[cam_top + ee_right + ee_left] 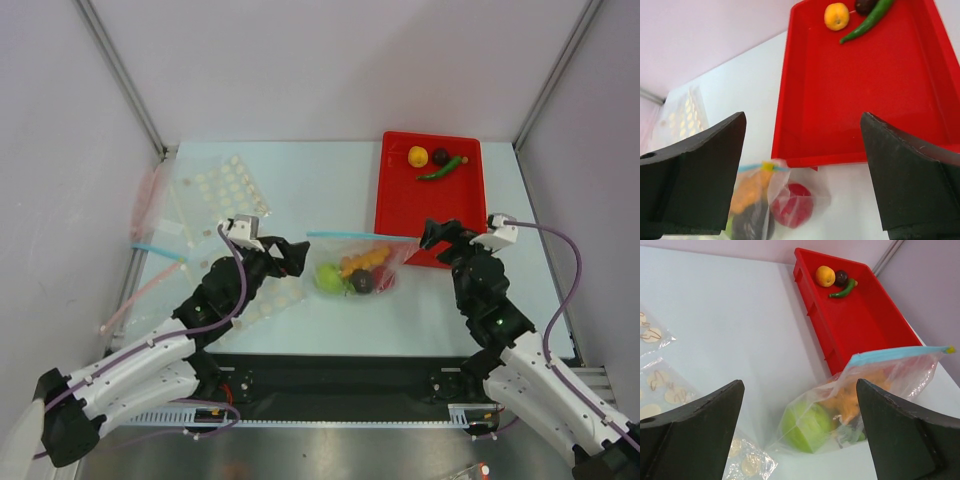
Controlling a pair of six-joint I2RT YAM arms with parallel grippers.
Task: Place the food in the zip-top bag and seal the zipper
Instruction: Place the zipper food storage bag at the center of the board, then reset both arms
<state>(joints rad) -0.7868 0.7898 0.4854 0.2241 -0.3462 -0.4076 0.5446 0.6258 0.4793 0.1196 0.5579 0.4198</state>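
The left arm is reaching from the near-left corner toward the middle of the table, forearm slanting up and to the right. The left gripper is hovering just left of the bag, jaws spread wide and holding nothing. The right arm is rising from the near-right corner and bending inward. The right gripper is hanging over the near-left corner of the tray, just beside the right end of the zipper, likewise spread wide and gripping nothing.

The bag is lying mid-table between the grippers, zipper along its far side. It is holding the apple, the orange bunch, a purple ball and a red piece. Toward the far-right corner, the tray is carrying a yellow piece, a second ball and the chili, lying close together.

Only the overhead view is showing both arms whole, and the pink-strip bags by the left edge. The left wrist view is looking into the bag's side: the zipper is standing above the apple and orange bunch. The right wrist view is showing the zipper's end low between its fingers, untouched, with the red piece beneath. Whether the zipper is sealed cannot be told.
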